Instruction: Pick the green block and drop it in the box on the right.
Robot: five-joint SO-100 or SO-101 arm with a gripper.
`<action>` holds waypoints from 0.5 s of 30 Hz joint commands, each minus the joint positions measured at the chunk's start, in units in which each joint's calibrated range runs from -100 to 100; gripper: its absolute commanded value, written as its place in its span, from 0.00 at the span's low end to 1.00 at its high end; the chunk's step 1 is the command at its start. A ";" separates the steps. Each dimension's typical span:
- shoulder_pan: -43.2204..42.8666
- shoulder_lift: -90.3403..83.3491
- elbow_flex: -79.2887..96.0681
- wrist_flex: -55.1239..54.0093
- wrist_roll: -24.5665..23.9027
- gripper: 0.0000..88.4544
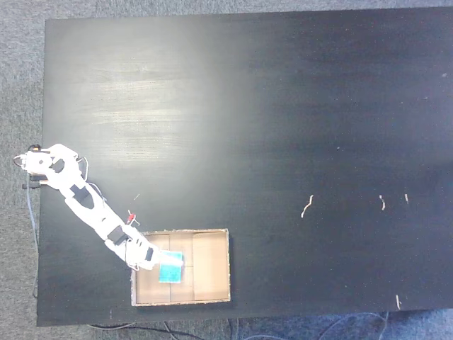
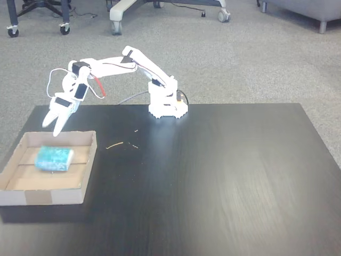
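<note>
1. The green block (image 2: 54, 158) lay flat on the floor of the cardboard box (image 2: 48, 195), toward its far end in one fixed view, and near the box's left wall seen from above (image 1: 170, 269).
2. The white gripper (image 2: 56, 122) hung above the box's far wall, apart from the block, its fingers spread wide and holding nothing.
3. The box sat at the edge of the black table (image 2: 224, 176), with small pale scraps (image 1: 306, 206) scattered elsewhere.
</note>
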 commanded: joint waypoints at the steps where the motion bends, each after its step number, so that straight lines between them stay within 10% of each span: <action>1: 0.35 -3.70 2.81 -0.09 -0.98 0.75; 5: -9.23 -39.18 36.99 -1.00 -6.06 0.59; 7: -18.27 -66.44 59.02 -4.05 -7.08 0.28; 15: -42.26 -133.84 132.82 -17.85 -14.36 0.00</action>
